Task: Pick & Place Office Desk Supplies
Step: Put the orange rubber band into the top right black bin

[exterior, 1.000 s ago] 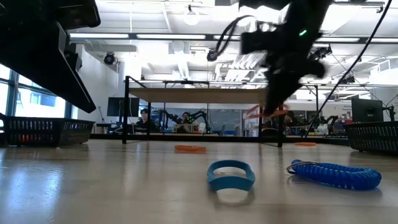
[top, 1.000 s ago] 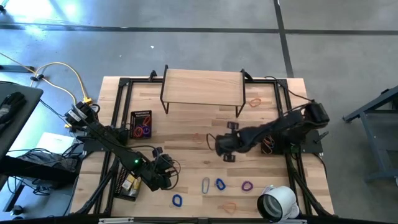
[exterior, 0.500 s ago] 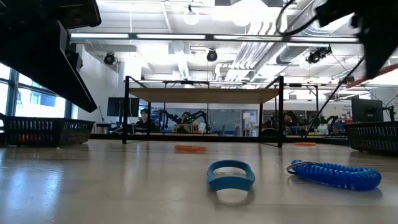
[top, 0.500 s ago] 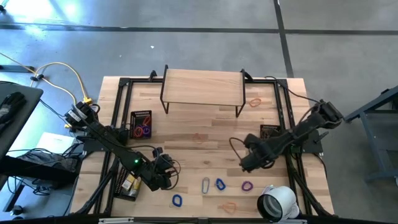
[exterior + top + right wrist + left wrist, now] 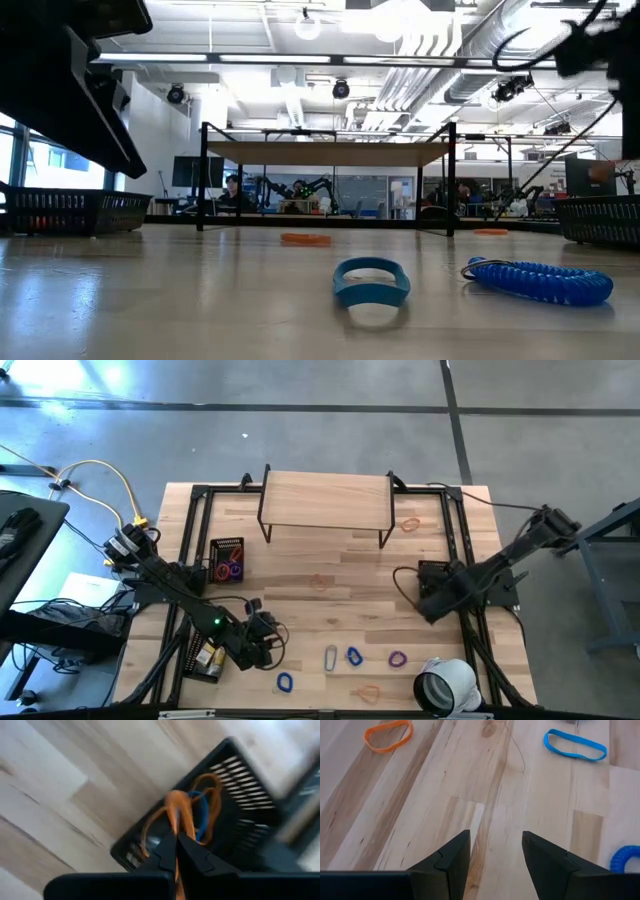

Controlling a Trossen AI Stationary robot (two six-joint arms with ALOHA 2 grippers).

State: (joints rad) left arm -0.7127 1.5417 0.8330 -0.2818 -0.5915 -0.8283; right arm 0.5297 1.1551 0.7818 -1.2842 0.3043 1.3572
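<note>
- Right hand (image 5: 176,851), centre-right of the high view: fingers pinched on a thin orange band (image 5: 179,810), hanging over the black mesh basket (image 5: 235,827) at the desk's right side.
- That basket already holds orange bands and a blue loop (image 5: 201,817).
- Left hand (image 5: 496,851), lower left of the high view: fingers apart, empty, low over bare desk (image 5: 485,795).
- Loose supplies on the desk: orange band (image 5: 388,734), blue loop (image 5: 575,745), a blue coil and more loops along the high view's bottom centre.
- Risk: the band clings to a finger on release, or drapes over the basket rim and slides out.
- Risk: the thin band is only nipped at the tips and could slip early.
</note>
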